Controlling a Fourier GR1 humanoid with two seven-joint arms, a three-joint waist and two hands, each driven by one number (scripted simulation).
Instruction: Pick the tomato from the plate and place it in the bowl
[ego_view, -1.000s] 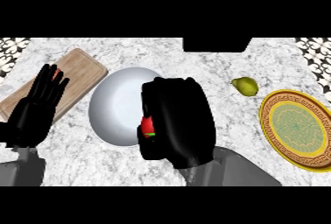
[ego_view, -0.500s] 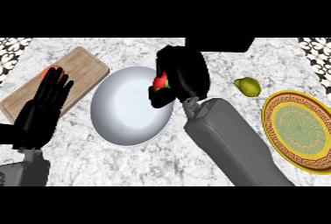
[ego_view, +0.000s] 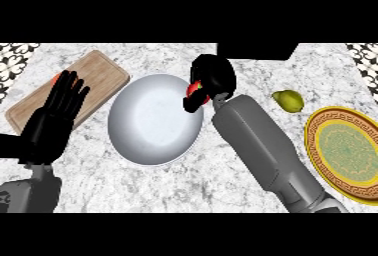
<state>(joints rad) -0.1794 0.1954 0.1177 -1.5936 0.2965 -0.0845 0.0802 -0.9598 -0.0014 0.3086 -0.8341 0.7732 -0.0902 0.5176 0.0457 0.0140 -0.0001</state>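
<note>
A white bowl (ego_view: 151, 122) lies in the middle of the marble counter. Over its upper right rim my right hand (ego_view: 212, 80) is curled round a red tomato (ego_view: 194, 88), of which only a sliver with a green bit shows between the fingers and thumb. The yellow plate (ego_view: 325, 125) with a green patterned centre sits at the right edge with nothing on it. My left hand (ego_view: 55, 117) rests open at the left, fingers up, over the lower end of the cutting board.
A wooden cutting board (ego_view: 96, 80) lies at the upper left, with a small red thing (ego_view: 57, 77) showing by my left fingertips. A yellow-green fruit (ego_view: 289, 100) sits between the bowl and the plate. A dark block (ego_view: 255, 49) stands at the counter's back edge.
My right hand has carried the tomato from the bowl's lower right side up to its upper right rim, the forearm stretching out. The left hand has barely moved.
</note>
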